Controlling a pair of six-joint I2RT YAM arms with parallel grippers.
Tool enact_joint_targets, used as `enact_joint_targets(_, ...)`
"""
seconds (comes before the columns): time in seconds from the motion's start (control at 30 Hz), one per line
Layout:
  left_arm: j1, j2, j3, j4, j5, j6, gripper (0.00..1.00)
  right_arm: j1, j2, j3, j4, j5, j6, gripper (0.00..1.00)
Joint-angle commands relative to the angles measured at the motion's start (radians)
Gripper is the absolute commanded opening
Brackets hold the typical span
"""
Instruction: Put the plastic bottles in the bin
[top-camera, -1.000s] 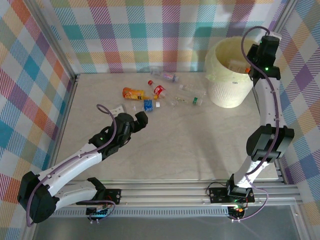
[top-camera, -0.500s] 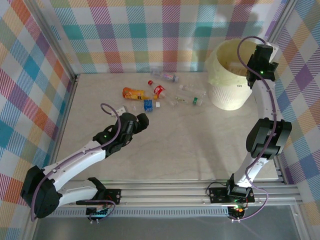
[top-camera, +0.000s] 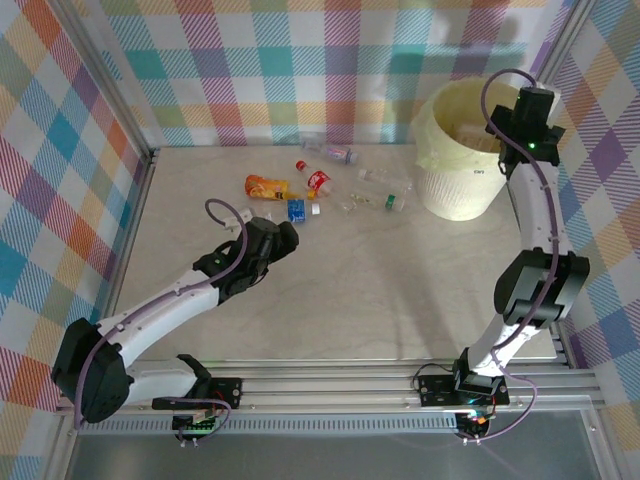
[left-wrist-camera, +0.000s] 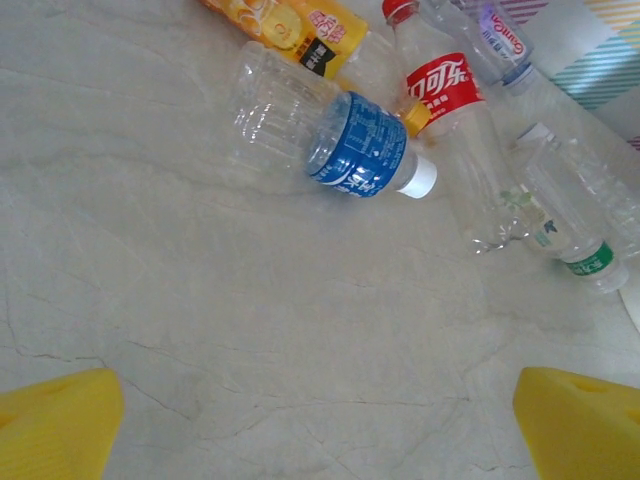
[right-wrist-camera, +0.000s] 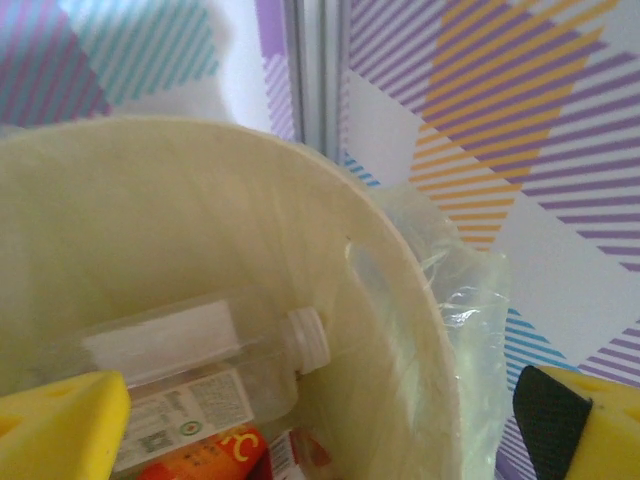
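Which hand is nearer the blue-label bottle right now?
Left. The left hand sits open just short of the blue-label bottle, on its near side; the right hand is far off, open above the bin.

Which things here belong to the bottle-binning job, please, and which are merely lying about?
Job: clear blue-labelled plastic bottle; clear red-labelled plastic bottle; orange-labelled plastic bottle; clear green-labelled plastic bottle; large round cream bin; clear white-capped plastic bottle inside it.
Merely there: checked wall panels; aluminium frame rail; pale marbled table.
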Motion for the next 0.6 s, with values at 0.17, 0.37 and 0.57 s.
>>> enact_joint_targets(0.17,0.045,0.032,0.043,-0.02,0.046,-0.037,1.0,-0.004,-0.247,-0.151,0.012,-0.36,0.069,1.0)
enact_joint_targets(0.37,0.083,0.051,0.048,-0.006,0.089,-0.056,1.0,0.001,-0.407,-0.316,0.082,-0.632,0.144,1.0)
enact_joint_targets(0.57,0.116,0.065,0.048,0.002,0.126,-0.08,1.0,0.051,-0.521,-0.452,0.123,-0.833,0.172,1.0)
